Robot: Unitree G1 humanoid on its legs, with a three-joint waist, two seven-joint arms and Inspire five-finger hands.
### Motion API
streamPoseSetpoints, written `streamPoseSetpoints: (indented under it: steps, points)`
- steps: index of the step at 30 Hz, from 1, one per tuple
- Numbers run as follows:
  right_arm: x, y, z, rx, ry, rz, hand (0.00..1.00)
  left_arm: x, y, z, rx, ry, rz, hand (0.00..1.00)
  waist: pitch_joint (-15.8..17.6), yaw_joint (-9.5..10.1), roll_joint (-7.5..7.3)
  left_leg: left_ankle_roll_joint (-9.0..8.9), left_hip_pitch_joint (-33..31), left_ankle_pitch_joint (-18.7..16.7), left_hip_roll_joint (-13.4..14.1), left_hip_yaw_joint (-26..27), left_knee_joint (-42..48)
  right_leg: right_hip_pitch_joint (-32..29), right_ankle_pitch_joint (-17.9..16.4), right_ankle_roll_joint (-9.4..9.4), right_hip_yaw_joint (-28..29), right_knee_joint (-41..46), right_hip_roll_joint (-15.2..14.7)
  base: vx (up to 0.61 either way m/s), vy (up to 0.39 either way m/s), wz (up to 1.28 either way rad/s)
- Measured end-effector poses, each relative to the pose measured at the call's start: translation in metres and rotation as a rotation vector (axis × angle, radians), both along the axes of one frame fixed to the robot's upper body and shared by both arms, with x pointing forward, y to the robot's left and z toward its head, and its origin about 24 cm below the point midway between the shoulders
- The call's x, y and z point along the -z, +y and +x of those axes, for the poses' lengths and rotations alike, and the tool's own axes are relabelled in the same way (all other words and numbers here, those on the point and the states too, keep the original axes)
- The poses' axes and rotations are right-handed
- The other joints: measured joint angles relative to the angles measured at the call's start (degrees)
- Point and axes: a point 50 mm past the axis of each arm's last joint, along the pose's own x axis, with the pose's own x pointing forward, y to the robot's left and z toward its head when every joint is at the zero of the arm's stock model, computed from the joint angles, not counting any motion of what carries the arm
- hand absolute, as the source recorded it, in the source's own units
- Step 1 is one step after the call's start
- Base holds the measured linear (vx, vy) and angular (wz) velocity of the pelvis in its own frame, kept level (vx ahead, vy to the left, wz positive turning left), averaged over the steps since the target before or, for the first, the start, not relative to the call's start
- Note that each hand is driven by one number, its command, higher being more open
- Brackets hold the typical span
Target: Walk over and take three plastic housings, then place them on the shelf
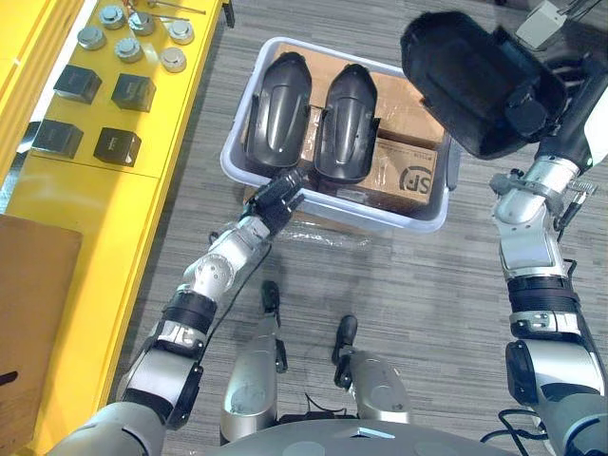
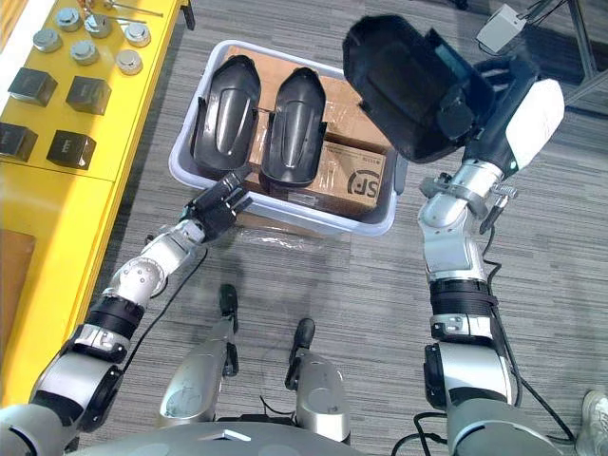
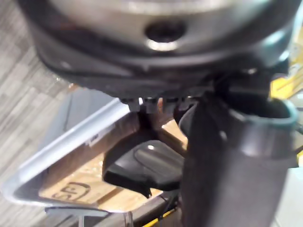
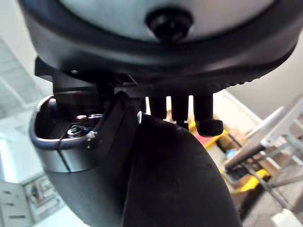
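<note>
Pickup under way: your right hand point(image 2: 494, 119) grips one raised plastic housing point(image 2: 404, 81). Your left hand point(image 2: 218, 204), fully open, sits at the bin point(image 2: 313, 217) rim. The nearest housing point(image 2: 225, 114) lies just beyond its fingers and likely needs closing on next.

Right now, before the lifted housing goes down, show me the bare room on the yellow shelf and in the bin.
Yellow shelf: a bare strip between the black square blocks and the brown board; its far end is crowded with round metal parts. Pale plastic bin: bare cardboard box right of the two black plastic housings.
</note>
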Motion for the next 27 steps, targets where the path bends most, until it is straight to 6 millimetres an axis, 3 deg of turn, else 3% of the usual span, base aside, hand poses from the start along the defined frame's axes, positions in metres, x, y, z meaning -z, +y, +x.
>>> streamPoseSetpoints:
  steps: [8, 16, 22, 27]
  points:
    - [-0.021, 0.033, -0.013, -0.123, -0.177, -0.134, 0.0, -0.018, -0.021, 0.004, 0.044, -0.055, -0.182, 1.0, 0.0, -1.37, -0.05, -0.01, 0.9, 0.1, 0.0, 0.2, 0.0, 0.8, 0.0, 0.0, 0.4, 0.0, 0.0, 0.01, -0.011, -0.01]
    - [0.009, 0.068, -0.015, -0.279, -0.138, -0.169, 0.0, -0.014, -0.062, -0.006, 0.153, -0.059, -0.259, 1.0, -0.1, -2.63, -0.17, -0.56, 1.9, -0.7, 0.2, 1.0, 0.0, 1.3, 0.3, 0.21, 1.3, -0.2, -0.1, -0.01, -0.01, -0.05]
    - [0.029, 0.081, -0.018, -0.348, -0.082, -0.133, 0.0, -0.014, -0.073, -0.009, 0.182, -0.071, -0.279, 1.0, -0.1, -2.54, -0.17, -0.32, 2.6, -0.5, 0.2, 1.3, 0.0, 2.3, 0.6, 0.22, 1.6, -1.1, -0.2, 0.04, -0.023, -0.04]
    - [0.051, 0.097, -0.023, -0.443, 0.009, -0.165, 0.0, -0.022, -0.082, -0.013, 0.205, -0.111, -0.395, 1.0, -0.1, -2.6, -0.17, -0.47, 2.6, -0.6, 0.2, 1.2, 0.0, 2.7, 0.6, 0.26, 1.4, -2.0, -0.1, 0.04, -0.022, 0.0]
